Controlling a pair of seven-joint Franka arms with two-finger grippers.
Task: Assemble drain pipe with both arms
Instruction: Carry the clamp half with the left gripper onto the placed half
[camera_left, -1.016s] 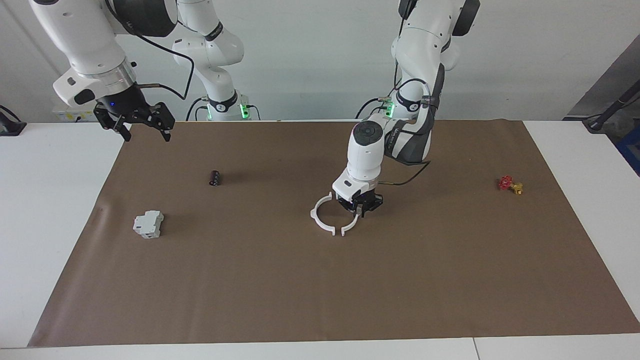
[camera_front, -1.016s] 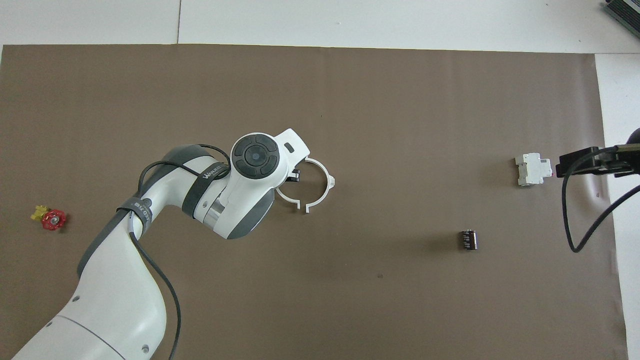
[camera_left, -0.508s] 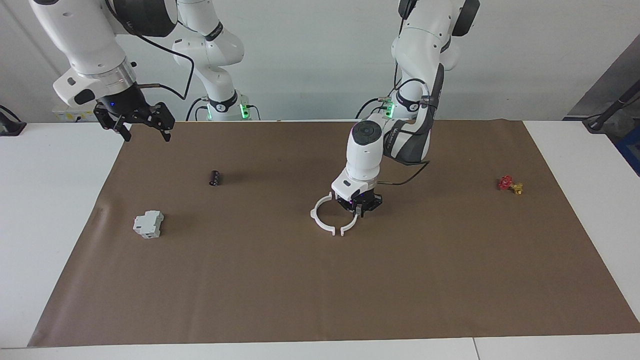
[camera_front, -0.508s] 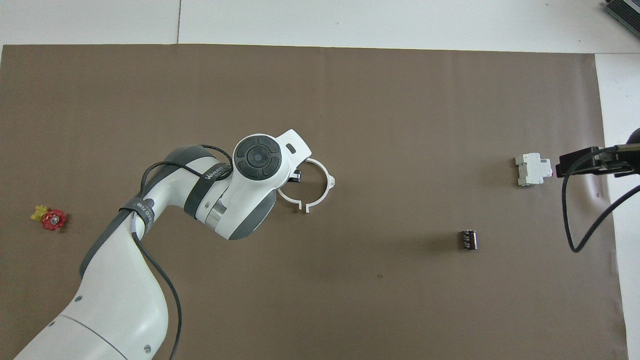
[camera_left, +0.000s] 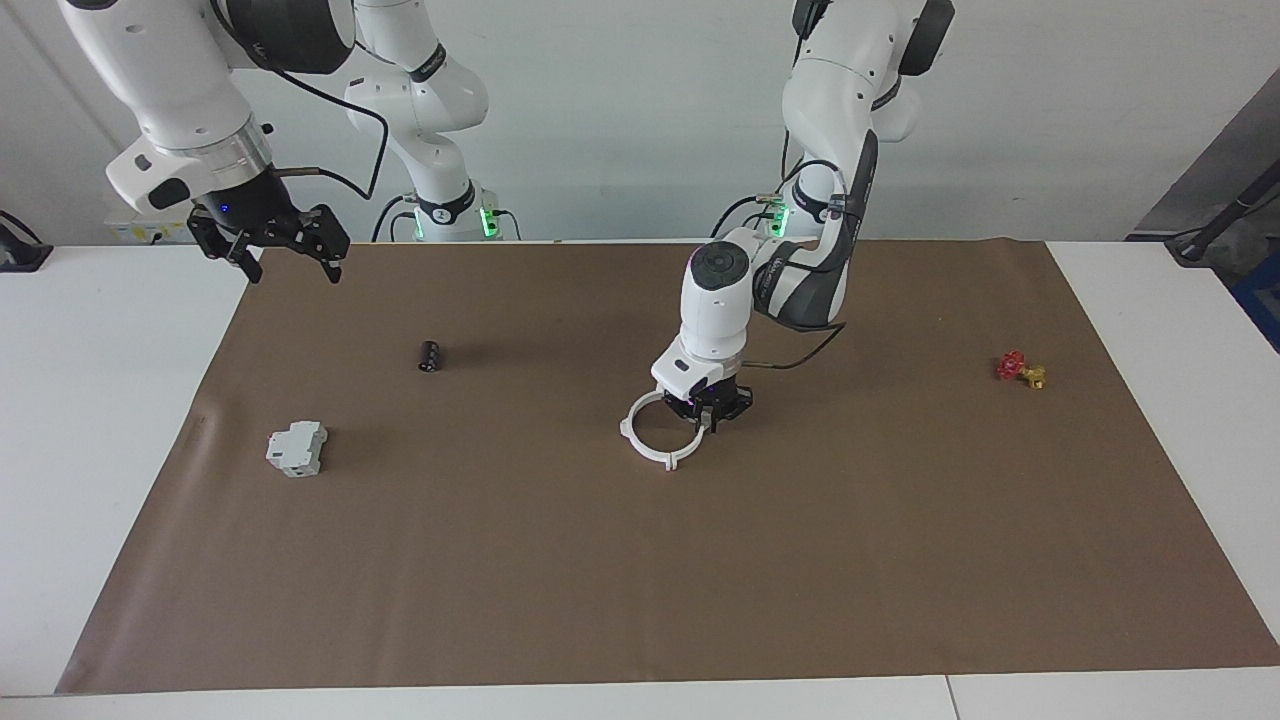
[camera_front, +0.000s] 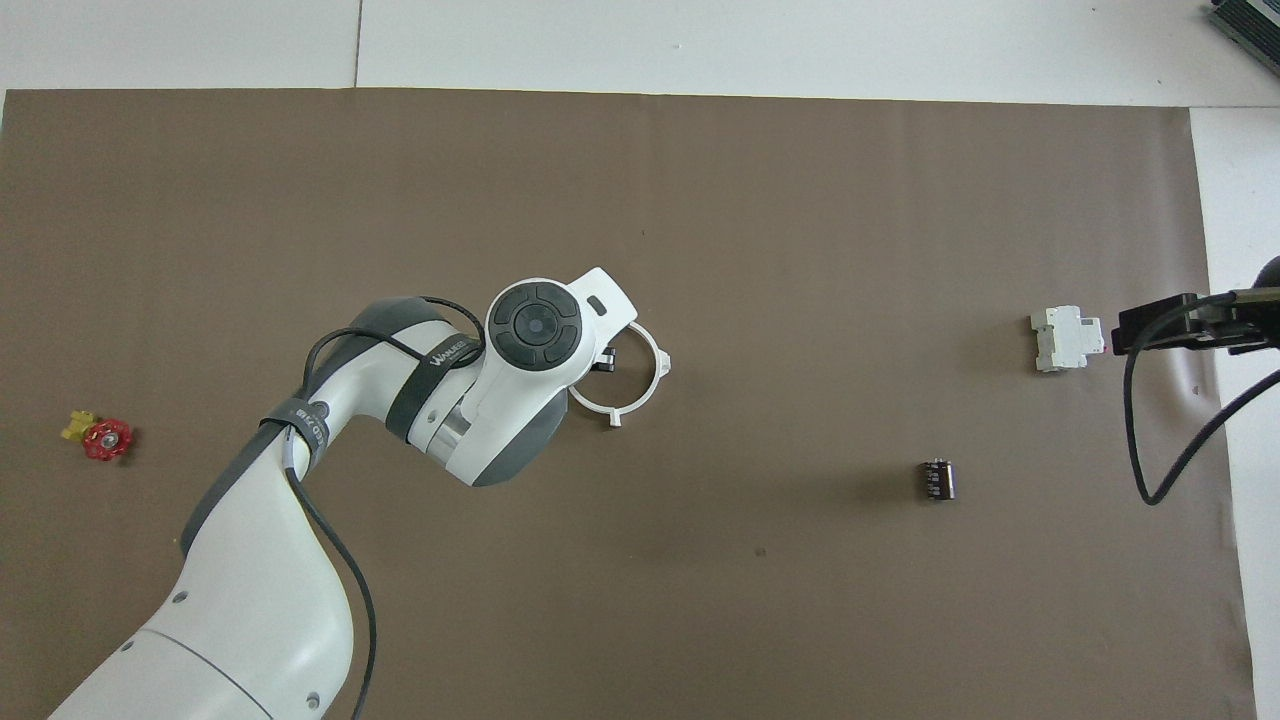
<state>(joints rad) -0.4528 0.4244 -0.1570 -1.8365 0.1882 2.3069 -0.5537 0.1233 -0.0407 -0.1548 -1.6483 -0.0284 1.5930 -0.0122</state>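
- Brown paper (camera_left: 640, 560) covers most of a white table (camera_left: 90, 420), and on it, near the middle, lies the drain pipe (camera_left: 640, 444): two thin white plastic arcs whose tabbed ends meet at the point farthest from the robots, forming a nearly closed ring flat on the paper.
- White with dark joint caps, the left arm (camera_left: 745, 290) bends down from its base to the ring; the overhead view shows its wrist covering the part of the ring toward the left arm's end of the table.
- The left gripper (camera_left: 712, 412) is low at the paper, pinched tight on that arc of the drain pipe, its black fingers (camera_front: 600, 358) just showing at the rim.
- The right arm (camera_left: 190, 110) waits raised; the right gripper (camera_left: 290, 250) hangs over the paper's edge at the right arm's end of the table, jaws spread wide and holding nothing.
- A grey block (camera_left: 297, 448) sits toward the right arm's end, farther from the robots than the black cylinder (camera_left: 430, 356), which lies on its side between the block and the ring.
- A small red-and-yellow valve (camera_left: 1020, 370) rests well apart from the ring, toward the left arm's end.
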